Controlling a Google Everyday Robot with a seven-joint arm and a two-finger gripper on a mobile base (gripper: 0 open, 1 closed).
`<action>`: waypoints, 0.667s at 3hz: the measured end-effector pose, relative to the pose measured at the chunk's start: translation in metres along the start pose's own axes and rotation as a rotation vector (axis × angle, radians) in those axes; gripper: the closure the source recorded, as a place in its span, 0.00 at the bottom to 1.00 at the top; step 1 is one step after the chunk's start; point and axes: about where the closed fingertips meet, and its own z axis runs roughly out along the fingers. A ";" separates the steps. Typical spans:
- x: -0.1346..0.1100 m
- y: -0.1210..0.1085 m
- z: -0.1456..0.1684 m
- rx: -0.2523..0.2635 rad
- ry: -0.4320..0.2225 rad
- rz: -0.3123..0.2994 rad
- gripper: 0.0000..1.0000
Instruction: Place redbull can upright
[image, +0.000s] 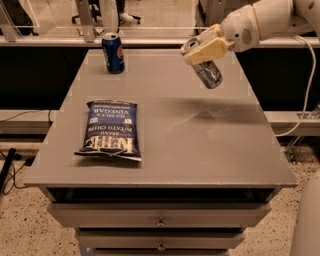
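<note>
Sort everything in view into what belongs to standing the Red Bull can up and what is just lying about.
For the job:
redbull can, held tilted in the air over the table's far right
gripper, clamped on it
table, where it must stand

Lying about:
Pepsi can, upright, far left
chips bag, flat, near left
</note>
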 end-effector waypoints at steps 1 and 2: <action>0.007 -0.003 -0.015 -0.067 -0.162 0.015 1.00; 0.017 -0.004 -0.036 -0.078 -0.259 0.048 1.00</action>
